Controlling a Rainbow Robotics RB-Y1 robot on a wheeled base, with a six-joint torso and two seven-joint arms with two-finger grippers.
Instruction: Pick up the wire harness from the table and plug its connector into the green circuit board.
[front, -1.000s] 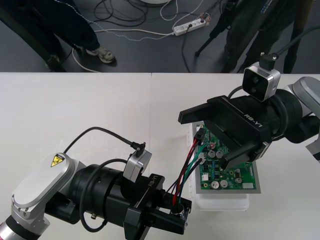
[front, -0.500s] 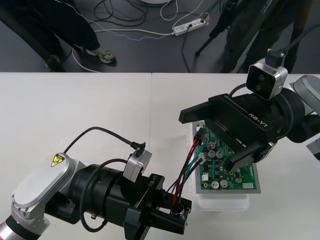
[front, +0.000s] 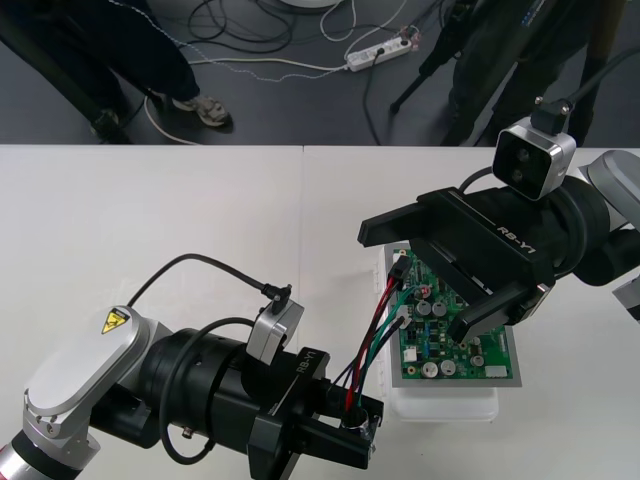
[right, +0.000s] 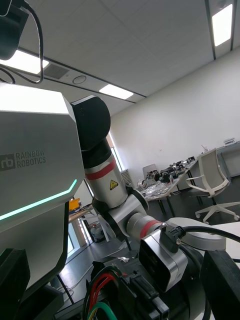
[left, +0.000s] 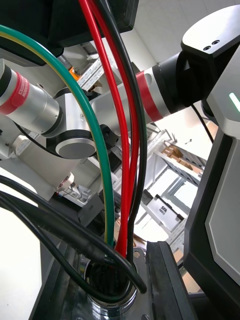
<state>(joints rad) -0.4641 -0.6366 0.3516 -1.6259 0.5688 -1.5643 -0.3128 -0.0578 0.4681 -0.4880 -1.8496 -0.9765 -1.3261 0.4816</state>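
Note:
The green circuit board (front: 455, 350) lies on its white base (front: 445, 405) at the right of the table. My left gripper (front: 355, 425) is shut on the harness's round metal socket (left: 107, 292), just off the board's near left corner. The red and black wires (front: 375, 330) rise from the socket to the small black plug (front: 400, 268) at the board's far left edge; I cannot tell whether it is seated. My right gripper (front: 420, 285) hangs open over the board, one finger on each side of the plug. The right wrist view has the wires (right: 100, 292) and the other gripper's camera (right: 162, 262).
Bare table (front: 150, 230) stretches to the left and behind the board. The table's far edge (front: 300, 147) borders dark floor with cables and a power strip (front: 380, 50). The left arm's thick body (front: 180, 390) fills the near left.
The right gripper has barely moved over the board and is still now. The left gripper and the harness have not moved.

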